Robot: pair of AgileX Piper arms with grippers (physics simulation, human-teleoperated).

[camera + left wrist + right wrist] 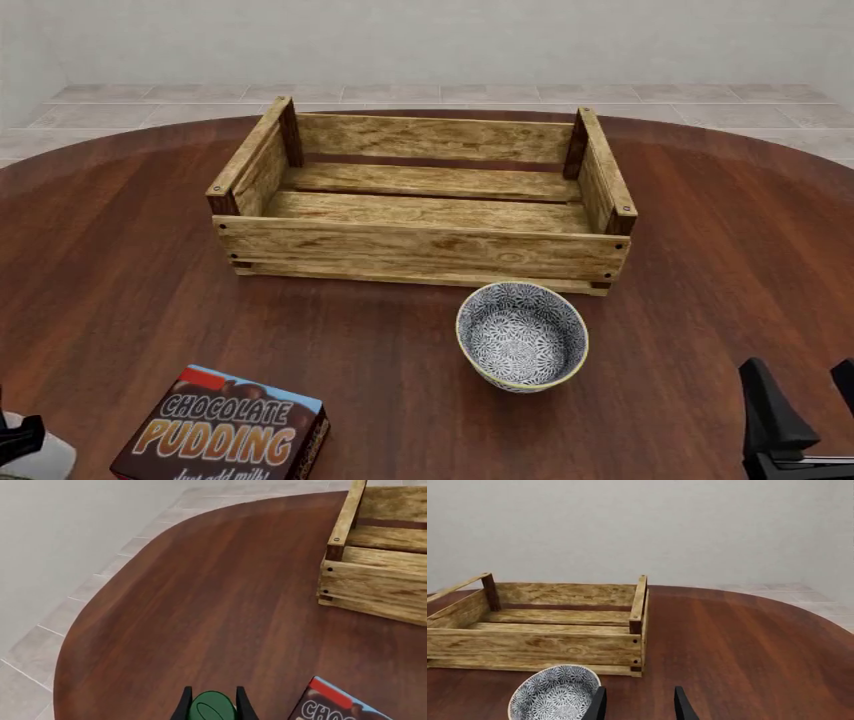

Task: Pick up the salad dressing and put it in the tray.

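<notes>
The salad dressing shows its dark green cap (pixel 212 707) between my left gripper's (pixel 212 711) two black fingers, which press on both sides of it. In the front view only a bit of its white body (pixel 40 458) shows at the bottom left corner, under a piece of the left gripper (pixel 14 438). The tray (pixel 420 245), a light-wood slatted crate, stands empty at the table's middle back, well apart from the bottle; it also shows in the left wrist view (pixel 373 580) and the right wrist view (pixel 560 647). My right gripper (pixel 807 405) is open and empty at the front right.
A brown chocolate pudding box (pixel 227 432) lies at the front left, close beside the bottle, and shows in the left wrist view (pixel 333 709). A round blue-and-white patterned bowl (pixel 521 335) sits just in front of the crate's right end, near the right gripper (pixel 639 707).
</notes>
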